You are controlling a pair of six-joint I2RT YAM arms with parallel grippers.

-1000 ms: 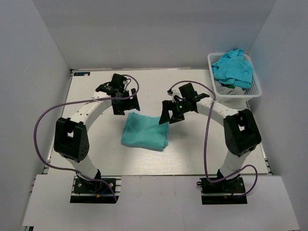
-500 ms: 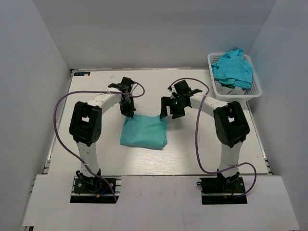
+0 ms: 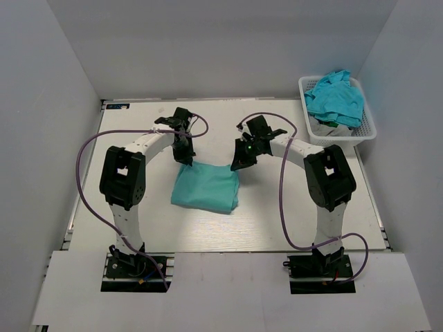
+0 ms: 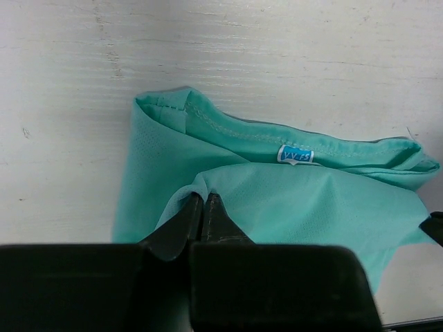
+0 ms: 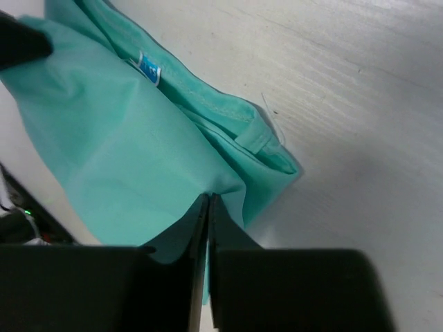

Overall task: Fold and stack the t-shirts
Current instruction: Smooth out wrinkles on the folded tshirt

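Top external, mid-frame: folded teal t-shirt [image 3: 205,188] on desk [image 3: 277,207], upper corners pinched in closed left jaws and right jaws; more tees [image 3: 336,97] heaped in basket [image 3: 344,138], upper right

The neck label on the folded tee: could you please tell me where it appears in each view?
Top external: too small to see; the tee lies at centre.
Left wrist: label right of centre.
Right wrist: label upper left.
Shared landmark: the tee itself.
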